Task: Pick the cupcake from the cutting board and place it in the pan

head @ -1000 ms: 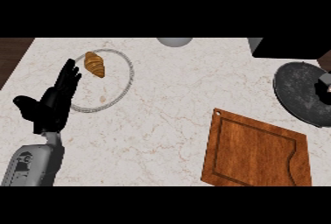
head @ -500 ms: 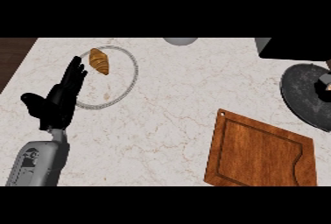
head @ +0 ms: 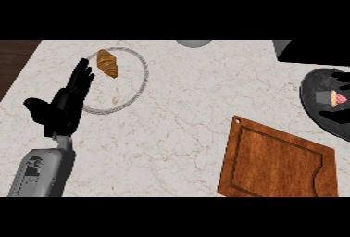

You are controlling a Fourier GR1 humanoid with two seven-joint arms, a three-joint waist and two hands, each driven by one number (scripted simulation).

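Covering nearly the whole head view, a pale marbled surface (head: 184,115) is seen from steeply above, with a strip of dark brown wood at the far left edge. A wooden cutting board (head: 277,164) is laid at the lower right, tilted slightly, nothing resting on it. A dark round pan (head: 315,109) is cut off by the right edge, and the cupcake (head: 328,98), pink-topped, is found inside it, lying on its side as far as can be judged. Dark shapes are spread over the pan just above and below the cupcake; these belong to the right hand, but whether its fingers grip the cupcake cannot be told.

At the upper left a thin-rimmed plate (head: 140,78) is set, and a croissant (head: 107,63) is carried on its upper part. The left hand (head: 60,109) is held still beside the plate, fingers (head: 80,76) straight and open, pointing up, with the thumb spread to the left; nothing is gripped. The tips are overlapped with the plate's left rim.

A grey rounded object (head: 194,43) is clipped by the top edge, and a black block (head: 314,53) is cut off at the upper right corner; neither can be identified.
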